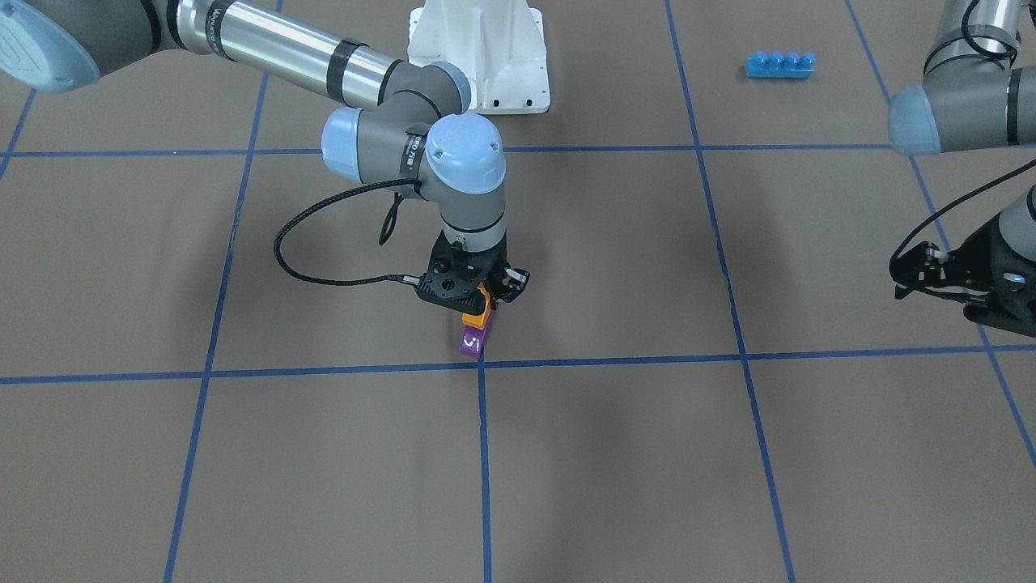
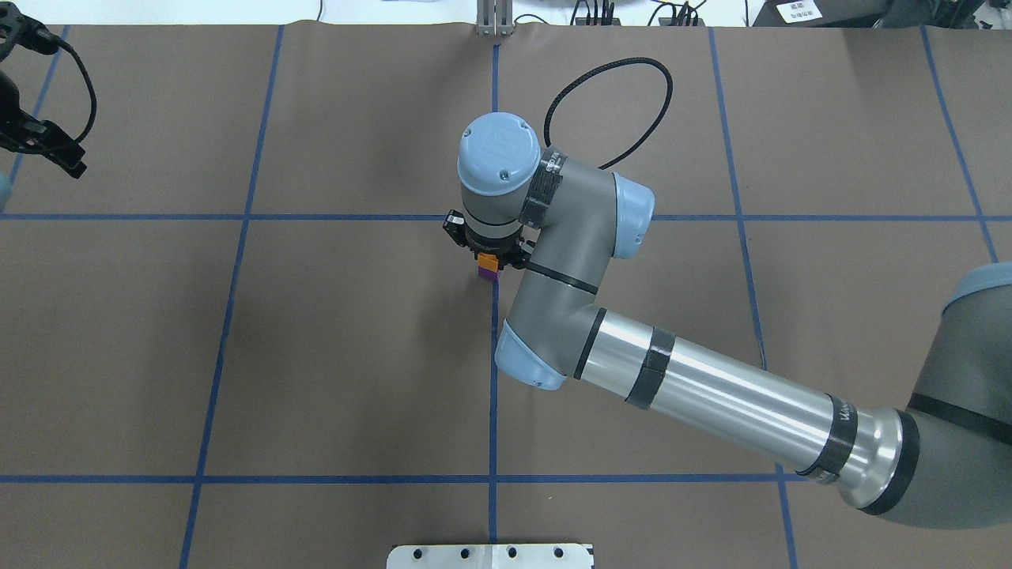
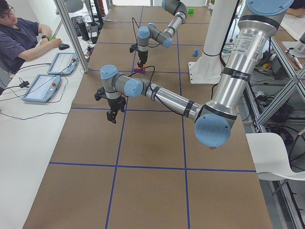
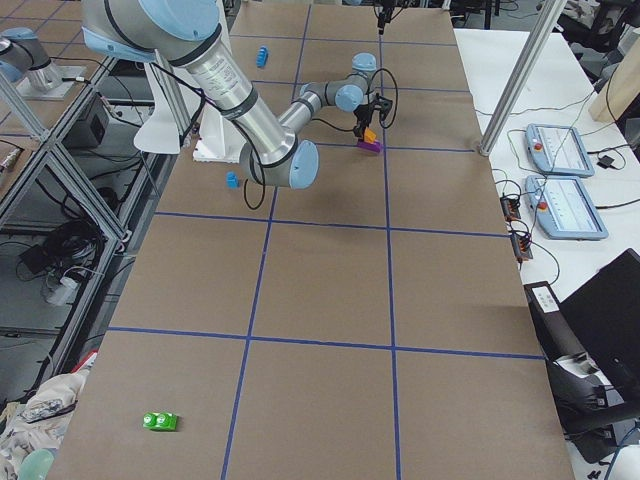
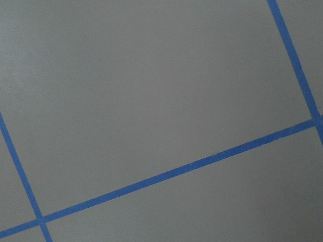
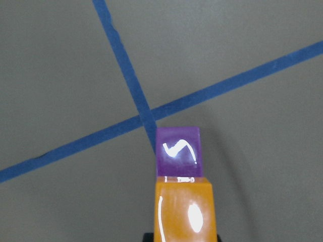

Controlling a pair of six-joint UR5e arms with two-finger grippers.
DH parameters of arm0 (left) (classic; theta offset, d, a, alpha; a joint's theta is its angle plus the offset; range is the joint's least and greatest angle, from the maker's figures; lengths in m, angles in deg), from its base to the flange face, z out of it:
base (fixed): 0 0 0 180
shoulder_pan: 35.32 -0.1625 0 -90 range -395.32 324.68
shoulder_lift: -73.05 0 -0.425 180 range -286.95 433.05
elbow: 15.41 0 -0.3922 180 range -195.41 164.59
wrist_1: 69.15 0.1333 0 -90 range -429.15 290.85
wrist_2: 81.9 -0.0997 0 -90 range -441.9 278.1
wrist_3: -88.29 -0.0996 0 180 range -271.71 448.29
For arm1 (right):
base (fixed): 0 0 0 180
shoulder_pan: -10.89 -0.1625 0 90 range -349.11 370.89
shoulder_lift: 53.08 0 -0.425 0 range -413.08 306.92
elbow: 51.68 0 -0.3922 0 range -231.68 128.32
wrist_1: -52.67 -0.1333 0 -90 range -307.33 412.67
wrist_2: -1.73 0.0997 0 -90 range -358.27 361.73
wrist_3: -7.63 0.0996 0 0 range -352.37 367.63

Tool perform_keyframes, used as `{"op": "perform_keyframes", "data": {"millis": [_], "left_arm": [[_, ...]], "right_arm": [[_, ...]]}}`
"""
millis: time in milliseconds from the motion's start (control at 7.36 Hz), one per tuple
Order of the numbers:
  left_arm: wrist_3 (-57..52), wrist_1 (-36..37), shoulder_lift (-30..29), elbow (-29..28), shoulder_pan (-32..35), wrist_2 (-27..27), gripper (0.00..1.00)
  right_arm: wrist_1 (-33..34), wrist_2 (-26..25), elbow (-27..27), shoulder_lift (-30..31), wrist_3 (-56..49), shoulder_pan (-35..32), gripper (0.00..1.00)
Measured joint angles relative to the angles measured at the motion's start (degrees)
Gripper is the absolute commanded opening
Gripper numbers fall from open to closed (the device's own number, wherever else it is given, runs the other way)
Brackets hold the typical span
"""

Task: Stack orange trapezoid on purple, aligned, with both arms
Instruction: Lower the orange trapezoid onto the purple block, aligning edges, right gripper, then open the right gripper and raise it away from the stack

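In the wrist view the orange trapezoid [image 6: 184,210] fills the bottom centre, pinched by the right gripper [image 1: 484,298] — the purple block [image 6: 177,150] sits directly beyond, touching, near centre. The left gripper [image 2: 39,142] waits upper left — state unclear.

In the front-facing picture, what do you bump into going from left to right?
Right arm's tool with the orange trapezoid on the purple block → long blue brick → left arm's tool.
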Motion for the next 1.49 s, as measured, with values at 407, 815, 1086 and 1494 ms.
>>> {"op": "perform_keyframes", "data": {"millis": [407,815,1086,1494], "left_arm": [[-0.3,0.0,0.0,0.1,0.1,0.0,1.0],[-0.5,-4.7,2.4,0.4,1.7,0.1,1.0],[-6.5,-8.7,6.4,0.0,5.8,1.1,1.0],[-14.8,-9.6,10.3,-3.5,14.9,8.0,1.0]], "right_arm": [[1.4,0.7,-3.2,-0.1,0.0,-0.9,1.0],[14.9,3.8,-20.5,5.9,-7.0,-5.5,1.0],[19.3,9.6,-31.5,17.8,-21.8,-14.3,1.0],[19.9,18.9,-30.4,32.4,-56.4,-33.6,1.0]]}}
